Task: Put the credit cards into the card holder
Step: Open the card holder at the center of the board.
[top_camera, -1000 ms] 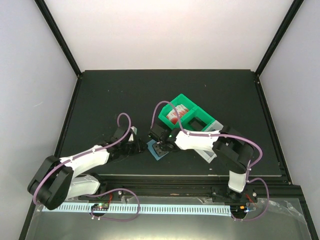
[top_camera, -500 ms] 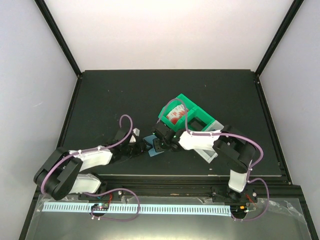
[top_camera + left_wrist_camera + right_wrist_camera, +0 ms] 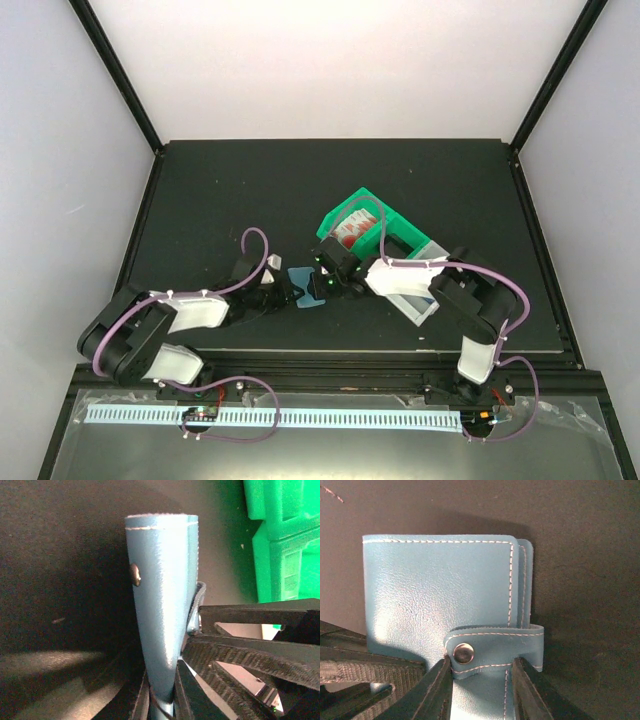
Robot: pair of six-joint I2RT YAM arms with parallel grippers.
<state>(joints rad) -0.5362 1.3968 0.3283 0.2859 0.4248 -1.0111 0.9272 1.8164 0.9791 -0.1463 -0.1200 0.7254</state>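
- Card holder (image 3: 435,590) (teal-blue, pale stitching) is folded shut between the two pincers, near the front middle of the dark tabletop (image 3: 250,190). Whether it touches the surface I cannot tell.
- Left pincer (image 3: 162,702) is pressed onto one end of the card holder, pinching its thickness. From that wrist the wallet shows edge-on, widening away from the fingers.
- Right pincer (image 3: 481,672) meets the broad face from the opposite side. Its jaws are parted, and the fingertips (image 3: 440,680) lie against the leather just below the snap tab (image 3: 495,647), clamping nothing that shows.
- That tab wraps round the wallet's open edge and is fastened by its metal stud (image 3: 463,653), so it bars the way to the pockets.
- Left fingers crowd the lower left of the right wrist view, covering that corner of the wallet.
- Green bin (image 3: 280,530) stands just behind the right pincer, holding something red and white (image 3: 352,230).
- White bin (image 3: 420,305) adjoins the green one (the right forearm lies across part of it).
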